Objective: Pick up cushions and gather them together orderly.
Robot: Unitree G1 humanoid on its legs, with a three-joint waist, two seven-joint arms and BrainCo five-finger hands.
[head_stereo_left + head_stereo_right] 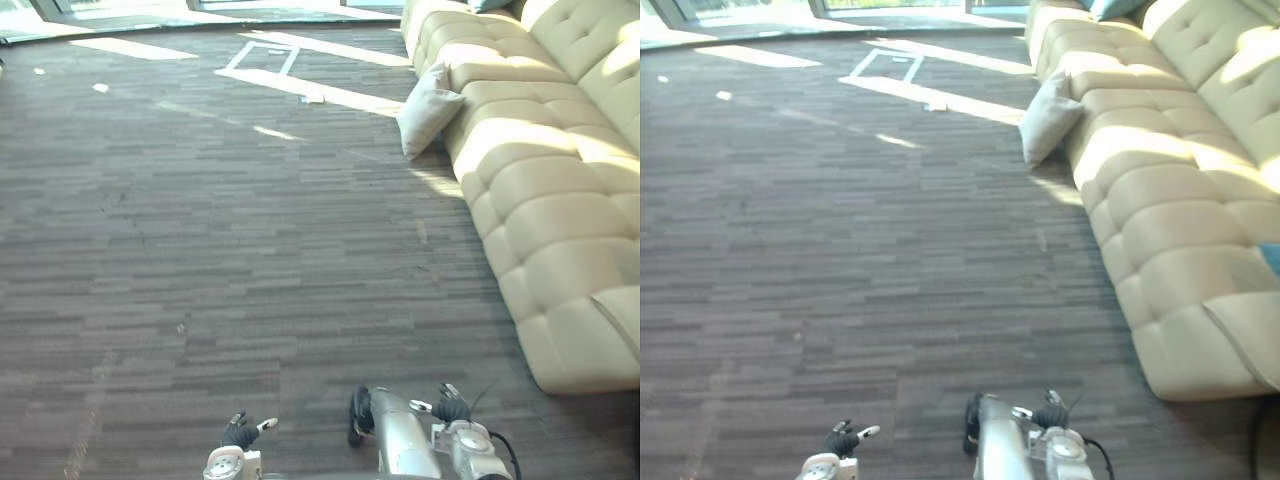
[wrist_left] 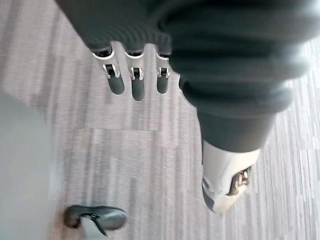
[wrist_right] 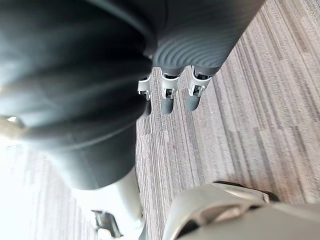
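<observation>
A pale grey cushion (image 1: 428,110) stands on the carpet far ahead on the right, tilted against the front of the cream sofa (image 1: 560,200). A teal cushion (image 1: 1110,8) lies on the sofa's far end, and a blue corner of another (image 1: 1272,258) shows on the seat at the right edge. My left hand (image 1: 240,432) hangs low at the bottom of the view, well short of the cushions; its fingers (image 2: 134,85) are straight and hold nothing. My right hand (image 1: 452,408) hangs beside it, fingers (image 3: 167,97) relaxed and empty.
The long tufted sofa runs along the right side. Grey striped carpet (image 1: 200,250) spreads ahead and to the left. Sunlit windows line the far wall, with bright patches, a taped rectangle (image 1: 262,57) and small white scraps (image 1: 100,88) on the floor.
</observation>
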